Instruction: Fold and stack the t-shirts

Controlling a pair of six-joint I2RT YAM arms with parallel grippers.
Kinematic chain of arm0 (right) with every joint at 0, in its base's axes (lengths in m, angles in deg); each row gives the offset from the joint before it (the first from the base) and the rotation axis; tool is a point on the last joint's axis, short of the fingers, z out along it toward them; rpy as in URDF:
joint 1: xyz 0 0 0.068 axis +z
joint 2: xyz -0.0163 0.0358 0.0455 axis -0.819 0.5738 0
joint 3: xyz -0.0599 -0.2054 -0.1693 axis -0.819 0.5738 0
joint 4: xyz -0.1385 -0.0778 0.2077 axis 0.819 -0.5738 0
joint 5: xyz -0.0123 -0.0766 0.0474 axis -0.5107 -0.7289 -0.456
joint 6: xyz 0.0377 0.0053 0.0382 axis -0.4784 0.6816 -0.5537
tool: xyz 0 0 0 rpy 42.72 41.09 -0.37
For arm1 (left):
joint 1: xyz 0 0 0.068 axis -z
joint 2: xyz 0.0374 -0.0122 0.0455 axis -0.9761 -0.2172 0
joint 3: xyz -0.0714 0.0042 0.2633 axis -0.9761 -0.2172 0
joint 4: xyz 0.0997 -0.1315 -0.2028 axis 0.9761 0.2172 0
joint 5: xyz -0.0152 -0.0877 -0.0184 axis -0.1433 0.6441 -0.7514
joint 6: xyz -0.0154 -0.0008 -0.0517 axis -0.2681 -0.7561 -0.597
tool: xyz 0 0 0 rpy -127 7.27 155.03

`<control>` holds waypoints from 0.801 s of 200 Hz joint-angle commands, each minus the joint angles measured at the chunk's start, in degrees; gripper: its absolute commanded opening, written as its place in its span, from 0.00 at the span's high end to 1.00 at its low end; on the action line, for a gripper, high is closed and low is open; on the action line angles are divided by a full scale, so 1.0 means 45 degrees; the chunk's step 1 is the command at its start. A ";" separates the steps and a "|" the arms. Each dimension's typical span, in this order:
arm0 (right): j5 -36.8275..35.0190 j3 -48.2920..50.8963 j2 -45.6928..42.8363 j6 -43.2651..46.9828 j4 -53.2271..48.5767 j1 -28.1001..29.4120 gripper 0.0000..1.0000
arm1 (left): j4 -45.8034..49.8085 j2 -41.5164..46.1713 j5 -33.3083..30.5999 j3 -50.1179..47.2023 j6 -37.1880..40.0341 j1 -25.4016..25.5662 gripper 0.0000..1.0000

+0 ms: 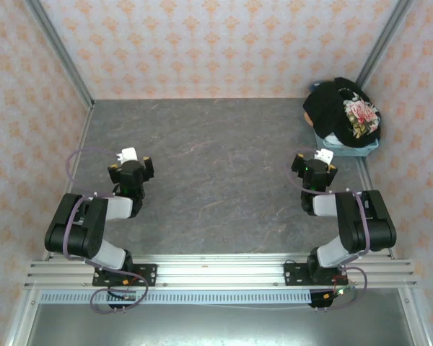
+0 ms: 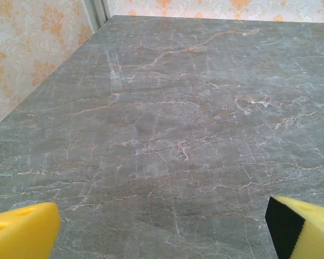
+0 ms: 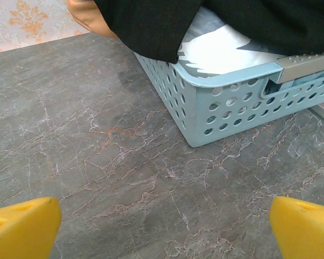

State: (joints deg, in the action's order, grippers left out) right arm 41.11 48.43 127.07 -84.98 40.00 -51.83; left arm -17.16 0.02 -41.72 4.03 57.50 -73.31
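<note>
- The black t-shirt [image 1: 343, 108] is heaped in a pale blue lattice basket [image 1: 346, 150] at the far right corner of the grey marbled surface [image 1: 216, 166], against the patterned wall.
- From the top view, the pink-and-white rose print [image 1: 362, 115] faces up on the right side of the heap, and the cloth spills over the basket's rim.
- The right wrist view adds close detail. The basket [image 3: 232, 102] has perforated walls and a handle slot, a black fold [image 3: 146, 24] hangs over its left corner, a pale white-grey cloth [image 3: 216, 51] lies inside, and a rust-orange cloth [image 3: 89, 16] sits at the far left of the basket.
- The left end effector [image 1: 132, 167] hangs over the left half of the surface, well apart from the basket. Its yellow fingers [image 2: 21, 229] are spread wide, released, with nothing between them.
- The left wrist view shows bare veined stone running to the far left corner.
- The right end effector [image 1: 315, 166] sits near the basket on its near side, not touching it. Its yellow fingers [image 3: 21, 226] are spread wide and released over bare surface.
</note>
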 commanded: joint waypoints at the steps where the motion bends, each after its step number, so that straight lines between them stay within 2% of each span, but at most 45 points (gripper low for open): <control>1: 0.0147 -0.0137 -0.0013 0.0181 -0.0007 -0.0077 0.01 | -0.0356 0.0043 -0.0256 0.0137 0.0155 0.0072 0.00; 126: 0.0057 0.0011 -0.0138 0.0161 0.0249 -0.0067 0.01 | -0.0471 0.0065 -0.0243 0.0091 0.0169 0.0065 0.00; 133: -0.0133 -0.0036 -0.0582 0.0248 -0.0010 0.0005 0.01 | -0.0253 0.0286 -0.0358 0.0123 0.0145 0.0090 0.00; 142: -0.0843 -0.0486 -0.1553 0.0360 -0.1608 0.0323 0.01 | 0.0306 0.0709 -0.0222 0.0280 0.0328 0.0163 0.00; 146: -0.1318 -0.0830 -0.2278 0.0474 -0.2622 0.0584 0.01 | 0.0799 0.1032 -0.0614 0.0421 0.0434 0.0323 0.00; 160: -0.2179 -0.1617 -0.3945 0.0818 -0.3853 0.1213 0.01 | 0.2812 0.2291 -0.2031 0.1244 0.0904 0.1158 0.00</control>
State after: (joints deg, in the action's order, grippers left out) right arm 38.49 47.55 121.15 -84.13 32.22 -50.32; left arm -14.13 2.21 -43.06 4.42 57.94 -72.46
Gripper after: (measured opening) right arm 0.992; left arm 0.999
